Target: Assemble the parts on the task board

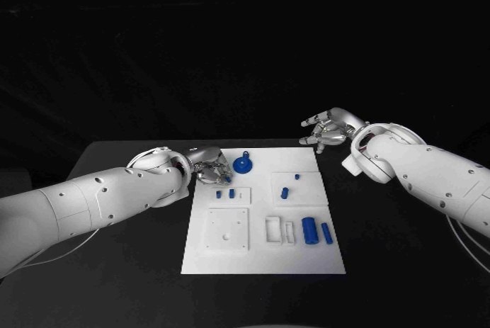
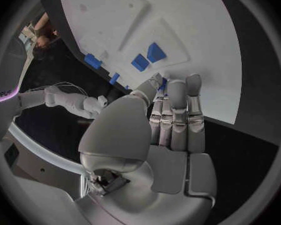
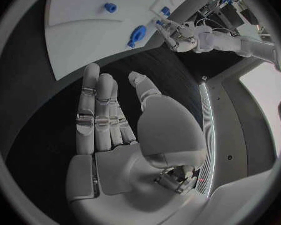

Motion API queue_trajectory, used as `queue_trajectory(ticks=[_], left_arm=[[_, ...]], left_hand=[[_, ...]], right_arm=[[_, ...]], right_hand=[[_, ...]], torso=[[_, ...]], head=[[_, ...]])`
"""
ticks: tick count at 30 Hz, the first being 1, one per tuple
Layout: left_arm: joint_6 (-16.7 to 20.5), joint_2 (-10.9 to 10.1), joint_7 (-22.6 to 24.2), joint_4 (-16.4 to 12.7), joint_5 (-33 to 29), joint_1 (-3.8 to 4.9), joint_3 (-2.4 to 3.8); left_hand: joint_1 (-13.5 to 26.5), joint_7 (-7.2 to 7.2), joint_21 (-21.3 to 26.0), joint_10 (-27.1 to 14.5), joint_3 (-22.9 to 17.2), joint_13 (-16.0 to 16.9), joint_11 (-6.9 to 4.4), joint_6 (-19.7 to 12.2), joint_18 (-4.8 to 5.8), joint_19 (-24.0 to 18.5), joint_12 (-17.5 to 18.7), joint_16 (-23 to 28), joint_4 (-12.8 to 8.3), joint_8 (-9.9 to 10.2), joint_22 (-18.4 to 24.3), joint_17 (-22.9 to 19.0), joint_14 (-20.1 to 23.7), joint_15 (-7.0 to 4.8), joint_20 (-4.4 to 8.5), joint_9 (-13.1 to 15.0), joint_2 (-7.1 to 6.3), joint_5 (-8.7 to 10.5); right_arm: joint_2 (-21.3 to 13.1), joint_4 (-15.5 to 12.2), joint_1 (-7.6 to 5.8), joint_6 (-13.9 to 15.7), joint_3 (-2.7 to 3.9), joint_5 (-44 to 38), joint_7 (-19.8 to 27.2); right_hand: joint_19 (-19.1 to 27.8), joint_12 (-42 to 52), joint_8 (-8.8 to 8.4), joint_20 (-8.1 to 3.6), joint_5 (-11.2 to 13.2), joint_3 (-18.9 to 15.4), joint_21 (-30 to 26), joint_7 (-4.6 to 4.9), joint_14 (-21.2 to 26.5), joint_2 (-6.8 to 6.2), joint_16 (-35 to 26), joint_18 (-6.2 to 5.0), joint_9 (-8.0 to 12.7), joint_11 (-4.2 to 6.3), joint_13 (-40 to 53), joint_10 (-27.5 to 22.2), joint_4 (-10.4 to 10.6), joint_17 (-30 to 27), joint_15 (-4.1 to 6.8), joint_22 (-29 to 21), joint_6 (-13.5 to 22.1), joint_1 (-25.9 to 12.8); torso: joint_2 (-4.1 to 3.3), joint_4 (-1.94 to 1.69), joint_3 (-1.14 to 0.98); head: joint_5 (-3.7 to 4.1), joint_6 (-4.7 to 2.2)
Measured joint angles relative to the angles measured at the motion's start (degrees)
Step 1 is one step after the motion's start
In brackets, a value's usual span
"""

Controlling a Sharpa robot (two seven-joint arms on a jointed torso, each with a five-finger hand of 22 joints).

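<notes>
Your left robot hand (image 1: 208, 165) hovers at the far left corner of the white task board (image 1: 306, 257), fingers partly curled toward a blue round part with a small tab (image 1: 243, 164) lying just beside them. Whether the fingertips touch that part, you cannot tell; a small blue piece appears clamped in them. Your right robot hand (image 1: 328, 130) hangs off the board's far right corner above the black desk (image 1: 122, 285), fingers spread and holding nothing; its wrist view shows the palm open.

Further out on the board, two small blue pegs (image 1: 224, 194) sit in a raised block near the left hand, a blue piece (image 1: 285, 193) stands in a second block to their right, and two blue cylinders (image 1: 316, 231) lie nearer you, beside white slots.

To do this step well, keep the left fingers closed gently on the small blue piece, so it doesn't drop onto the smooth board. Keep the right hand clear.
</notes>
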State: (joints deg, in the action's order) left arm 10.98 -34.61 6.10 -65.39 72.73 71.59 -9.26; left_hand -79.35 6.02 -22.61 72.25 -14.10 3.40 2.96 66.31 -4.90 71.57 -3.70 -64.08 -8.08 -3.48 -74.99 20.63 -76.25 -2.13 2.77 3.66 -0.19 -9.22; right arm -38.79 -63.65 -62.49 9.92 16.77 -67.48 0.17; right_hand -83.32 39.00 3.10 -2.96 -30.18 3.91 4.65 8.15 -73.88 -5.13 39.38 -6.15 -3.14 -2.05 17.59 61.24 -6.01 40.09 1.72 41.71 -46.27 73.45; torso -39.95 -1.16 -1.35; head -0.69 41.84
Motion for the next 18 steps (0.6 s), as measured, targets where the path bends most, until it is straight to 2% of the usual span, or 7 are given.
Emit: queue_trajectory(ticks=[18], left_arm=[[-1.39, 0.53, -1.58, 0.16, 2.31, 0.07, 0.14]], left_hand=[[-0.23, -0.13, 0.0, -0.21, 0.0, -0.01, 0.21, -0.13, 0.03, -0.22, 0.0, 0.0, 0.0, 0.24, 0.0, 0.0, 0.21, 0.21, 0.22, -0.03, -0.22, 0.19]], right_arm=[[0.09, 0.17, 0.0, -0.15, 0.0, 0.0, -0.02]], right_hand=[[0.0, 0.0, 0.0, 0.0, 0.0, 0.0, 0.0, 0.0, 0.0, 0.0, 0.0, -0.01, 0.01, 0.0, 0.01, 0.0, 0.0, 0.0, 0.0, 0.0, 0.0, 0.0]], torso=[[0.01, -0.03, -0.01]], head=[[0.1, 0.15]])
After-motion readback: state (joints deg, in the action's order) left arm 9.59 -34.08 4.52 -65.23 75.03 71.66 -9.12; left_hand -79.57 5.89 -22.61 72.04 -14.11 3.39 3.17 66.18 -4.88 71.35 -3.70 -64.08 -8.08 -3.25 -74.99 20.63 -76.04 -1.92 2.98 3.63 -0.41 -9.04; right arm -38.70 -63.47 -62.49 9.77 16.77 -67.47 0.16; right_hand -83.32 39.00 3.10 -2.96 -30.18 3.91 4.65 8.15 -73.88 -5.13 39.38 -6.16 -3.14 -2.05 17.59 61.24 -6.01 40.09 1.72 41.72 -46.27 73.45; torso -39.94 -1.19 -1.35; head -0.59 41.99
